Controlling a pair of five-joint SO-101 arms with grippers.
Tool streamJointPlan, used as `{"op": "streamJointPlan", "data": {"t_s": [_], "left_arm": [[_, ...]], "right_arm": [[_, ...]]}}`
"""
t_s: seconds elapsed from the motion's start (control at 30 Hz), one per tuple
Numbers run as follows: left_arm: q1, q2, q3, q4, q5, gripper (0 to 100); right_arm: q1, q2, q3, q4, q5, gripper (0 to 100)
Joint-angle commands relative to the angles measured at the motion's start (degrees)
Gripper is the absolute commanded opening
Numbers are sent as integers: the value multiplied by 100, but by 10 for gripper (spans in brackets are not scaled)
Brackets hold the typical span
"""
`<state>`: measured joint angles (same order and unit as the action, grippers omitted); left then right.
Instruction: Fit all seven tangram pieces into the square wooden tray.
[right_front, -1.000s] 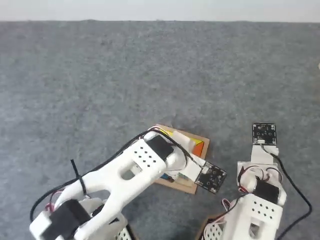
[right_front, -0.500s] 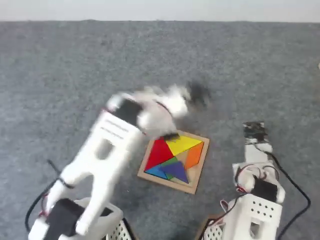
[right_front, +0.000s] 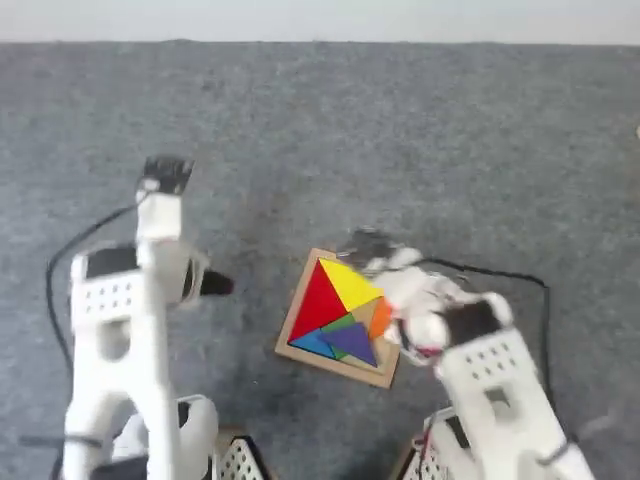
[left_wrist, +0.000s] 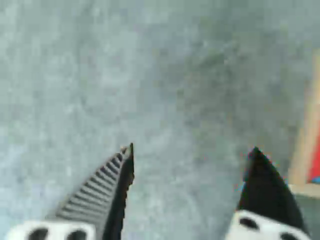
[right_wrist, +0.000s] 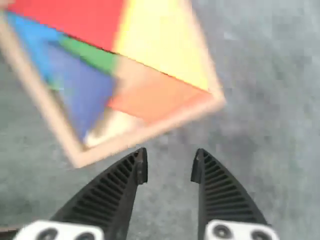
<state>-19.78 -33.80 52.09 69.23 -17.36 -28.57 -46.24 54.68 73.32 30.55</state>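
Observation:
The square wooden tray (right_front: 293, 337) lies on the grey carpet just before the two arm bases. Inside it sit red (right_front: 320, 300), yellow (right_front: 348, 282), orange (right_front: 380, 317), green (right_front: 338, 323), blue (right_front: 312, 343) and purple (right_front: 352, 343) pieces. The right arm (right_front: 440, 320) leans over the tray's right edge. My right gripper (right_wrist: 169, 162) hovers open and empty just outside the tray's rim (right_wrist: 150, 137), near the orange piece (right_wrist: 155, 97) and a bare wood patch (right_wrist: 107, 131). My left gripper (left_wrist: 192, 157) is open over bare carpet, and the tray's edge (left_wrist: 304, 150) shows off to one side.
Grey carpet (right_front: 330, 140) covers the whole table, with wide free room behind and to the left of the tray. The left arm (right_front: 130, 300) stands upright at the left, well apart from the tray. Both arm bases sit at the front edge.
The left arm lifted off the tray and swung far left, uncovering the pieces. The right arm moved from the right side in over the tray's right edge.

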Motion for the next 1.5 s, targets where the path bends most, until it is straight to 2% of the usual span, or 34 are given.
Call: {"op": "streamJointPlan", "data": {"t_s": [0.0, 0.1, 0.2, 0.5, 0.87, 1.07, 1.47], "left_arm": [[-633, -1073, 971, -624, -519, 336], [-905, -1213, 1244, -703, -774, 336], [-976, -1116, 1253, -703, -870, 336], [-967, -1073, 1279, -782, -888, 336], [-967, -1099, 1279, -782, -888, 336], [-967, -1099, 1279, -774, -888, 336], [-967, -1099, 1279, -774, -888, 336]], "right_arm": [[-998, 708, -967, 180, 18, 151], [-1701, 1156, -1231, 31, 26, 196], [-2018, 1710, -1415, -277, 9, 220], [-2044, 3389, -1925, -1033, -255, 220], [-2044, 3609, -1697, -1138, -255, 219], [-2018, 3609, -1618, -1147, -290, 143], [-2009, 4127, -1600, -1182, -299, 165]]}}
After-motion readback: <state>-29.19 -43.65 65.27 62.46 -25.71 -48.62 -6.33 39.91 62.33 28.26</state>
